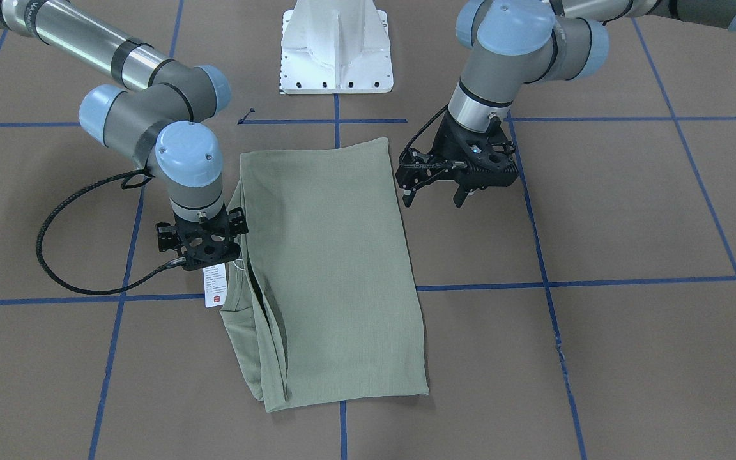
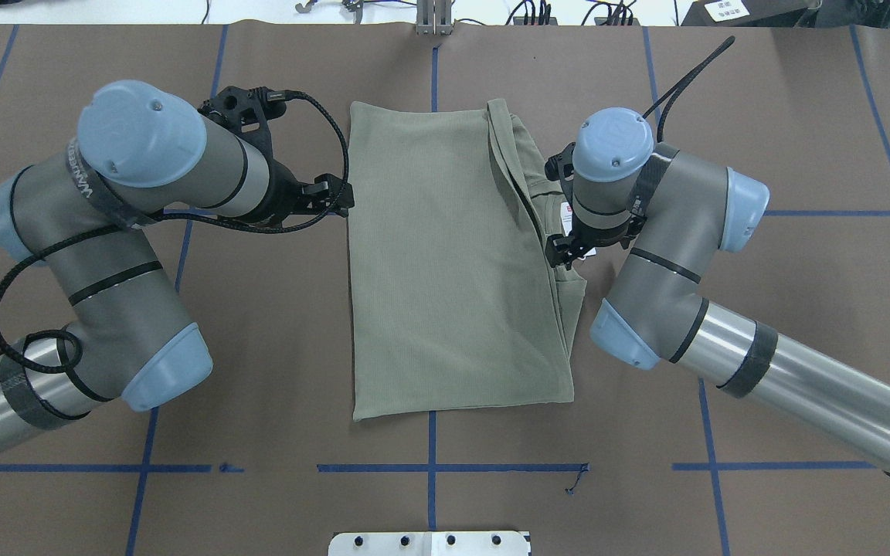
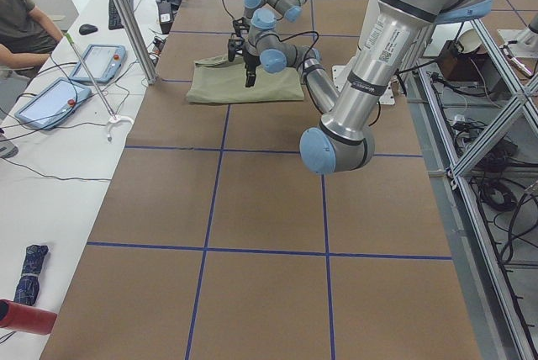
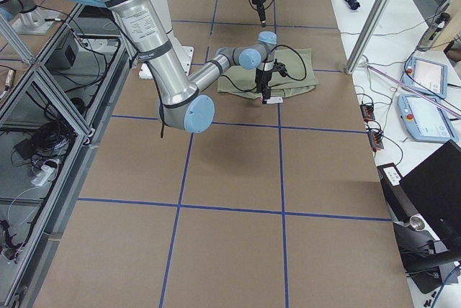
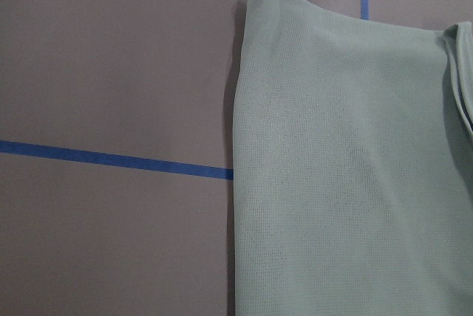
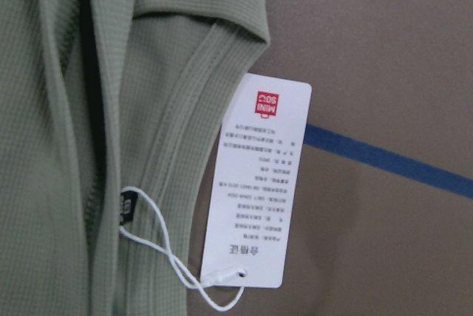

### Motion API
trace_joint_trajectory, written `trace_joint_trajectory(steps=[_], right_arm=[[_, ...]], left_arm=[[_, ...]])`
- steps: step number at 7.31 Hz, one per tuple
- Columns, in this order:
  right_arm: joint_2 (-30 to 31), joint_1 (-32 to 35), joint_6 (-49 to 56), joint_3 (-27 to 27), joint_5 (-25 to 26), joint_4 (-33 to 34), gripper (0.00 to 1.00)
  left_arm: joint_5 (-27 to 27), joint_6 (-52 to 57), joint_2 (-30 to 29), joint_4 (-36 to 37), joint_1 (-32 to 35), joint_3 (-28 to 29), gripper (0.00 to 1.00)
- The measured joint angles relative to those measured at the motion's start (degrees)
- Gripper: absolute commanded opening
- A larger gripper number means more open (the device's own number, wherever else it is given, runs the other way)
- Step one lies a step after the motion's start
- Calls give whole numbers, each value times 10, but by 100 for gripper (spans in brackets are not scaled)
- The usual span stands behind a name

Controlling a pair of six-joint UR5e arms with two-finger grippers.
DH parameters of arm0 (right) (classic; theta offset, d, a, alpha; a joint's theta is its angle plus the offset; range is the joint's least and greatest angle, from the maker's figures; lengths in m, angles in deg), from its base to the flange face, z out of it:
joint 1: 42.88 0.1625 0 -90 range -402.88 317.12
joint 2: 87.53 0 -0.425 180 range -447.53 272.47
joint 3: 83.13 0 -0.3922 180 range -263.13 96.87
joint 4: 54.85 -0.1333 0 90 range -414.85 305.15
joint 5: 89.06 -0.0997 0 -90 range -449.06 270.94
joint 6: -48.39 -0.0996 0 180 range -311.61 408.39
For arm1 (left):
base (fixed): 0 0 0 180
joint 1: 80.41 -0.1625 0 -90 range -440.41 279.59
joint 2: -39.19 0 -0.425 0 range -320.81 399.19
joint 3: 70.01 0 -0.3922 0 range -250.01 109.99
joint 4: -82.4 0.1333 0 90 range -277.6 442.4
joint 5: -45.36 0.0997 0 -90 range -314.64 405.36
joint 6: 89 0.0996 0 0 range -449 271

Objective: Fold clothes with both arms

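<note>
While the folded shirt [image 1: 336,268] lies flat mid-worktop [image 1: 598,358], left gripper [image 1: 433,197] hovers just beside its edge, jaws wide apart, holding nothing, right gripper [image 1: 202,246] above the collar side by the hang tag [image 1: 215,285], jaws apparently spread, clasping nothing.

- The white paper hang tag [image 6: 255,183], strung to the pale sage-green knit shirt [image 6: 59,146], bears a red square [image 6: 269,103] with white letters, upside down in the right wrist view; they seem to read MINISO.
- Rows of small grey print fill the rest of the tag, too small to read.
- A small black label [image 6: 127,209] at the string's end has unreadable white marks.
- Dark lettering on the grey left arm [image 2: 117,262] is too blurred to read.
</note>
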Motion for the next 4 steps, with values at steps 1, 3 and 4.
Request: trace_joint_trajectory(steps=[1,3,4], right_arm=[[-12,8,1,-3,-12,-1,100],[-85,19,-1,-77,-17,-12,100],[-126,25,-1,-144,-16,-39,100]], left_arm=[[0,0,0,0,0,-2,100],[1,0,0,0,1,-5,100],[2,1,0,0,2,-5,100]])
